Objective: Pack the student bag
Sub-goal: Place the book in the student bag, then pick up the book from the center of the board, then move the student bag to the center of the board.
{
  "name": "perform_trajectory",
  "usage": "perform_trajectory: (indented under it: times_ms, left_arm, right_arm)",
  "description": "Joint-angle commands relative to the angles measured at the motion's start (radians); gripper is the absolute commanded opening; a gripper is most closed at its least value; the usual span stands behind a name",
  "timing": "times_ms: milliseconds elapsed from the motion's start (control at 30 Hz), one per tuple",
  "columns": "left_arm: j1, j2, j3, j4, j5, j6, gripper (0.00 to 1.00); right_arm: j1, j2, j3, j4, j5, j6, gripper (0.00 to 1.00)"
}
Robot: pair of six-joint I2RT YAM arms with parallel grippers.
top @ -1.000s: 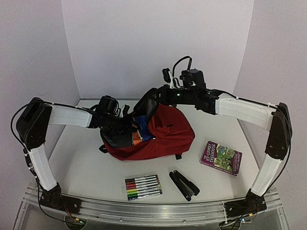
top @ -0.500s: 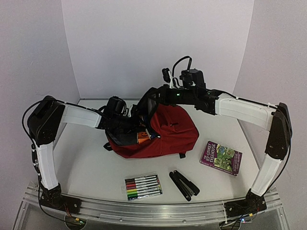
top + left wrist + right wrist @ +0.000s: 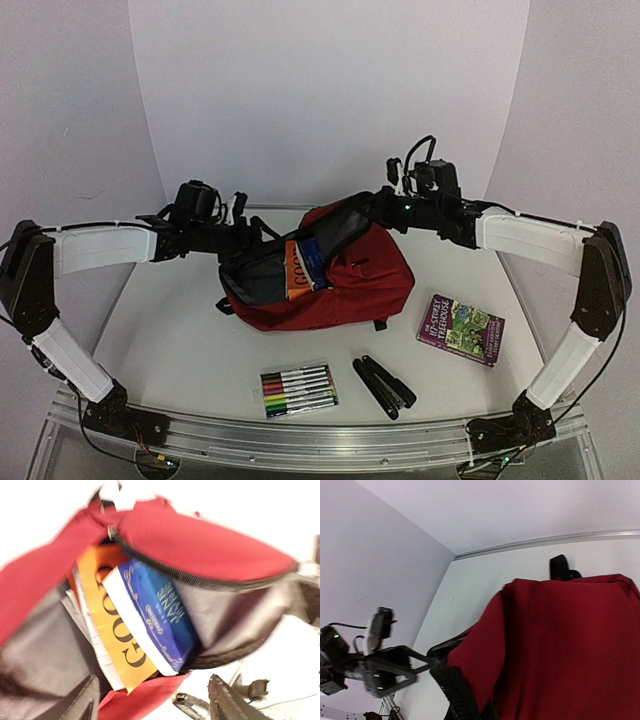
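The dark red student bag (image 3: 350, 280) lies in the middle of the table with its mouth gaping to the left. An orange book (image 3: 296, 275) and a blue book (image 3: 312, 251) stand inside it. In the left wrist view the orange book (image 3: 107, 630) and the blue book (image 3: 160, 615) show between grey lining. My left gripper (image 3: 258, 234) hovers just outside the mouth, open, and in its own view this gripper (image 3: 155, 705) has nothing between its fingers. My right gripper (image 3: 372, 203) is shut on the bag's upper rim, holding the red fabric (image 3: 570, 645) up.
A clear pack of coloured markers (image 3: 298, 390) and a black folded object (image 3: 383, 385) lie near the front edge. A purple book (image 3: 461, 329) rests to the right of the bag. White walls close off the back and sides.
My left arm has pulled back leftward out of the bag and its gripper has opened, leaving the books inside. My right gripper has shifted right, still holding the rim.
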Motion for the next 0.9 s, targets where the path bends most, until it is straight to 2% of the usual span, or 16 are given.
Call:
perform_trajectory:
  times_ms: [0,167,200,367,433,500,567,667,867]
  left_arm:
    - [0.079,-0.142,-0.058,-0.089,-0.006,0.021,0.78]
    - [0.169,-0.212,-0.123,-0.149,0.011,0.025,0.84]
    - [0.175,-0.220,-0.135,-0.151,0.013,0.026,0.85]
    - [0.186,-0.217,-0.184,-0.134,0.029,0.020,0.88]
    - [0.192,-0.208,-0.202,-0.129,0.027,0.017,0.89]
    - [0.203,-0.205,-0.221,-0.121,0.023,0.014,0.90]
    - [0.213,-0.204,-0.243,-0.110,0.019,0.011,0.91]
    - [0.229,-0.189,-0.260,-0.089,0.023,0.007,0.92]
    - [0.235,-0.103,-0.236,-0.081,0.027,0.026,0.93]
  right_arm:
    - [-0.081,0.009,-0.074,0.038,0.011,0.048,0.00]
    - [-0.127,0.041,-0.124,0.037,0.063,0.067,0.00]
    - [-0.130,0.046,-0.125,0.035,0.078,0.064,0.03]
    - [-0.136,0.080,-0.103,0.006,0.081,0.041,0.26]
    - [-0.136,0.074,-0.099,-0.010,0.074,0.028,0.42]
    - [-0.136,0.050,-0.108,-0.028,0.072,0.009,0.61]
    - [-0.136,0.004,-0.126,-0.049,0.076,-0.011,0.73]
    - [-0.139,-0.068,-0.159,-0.085,0.065,-0.048,0.84]
    - [-0.146,-0.212,-0.216,-0.164,0.006,-0.067,0.98]
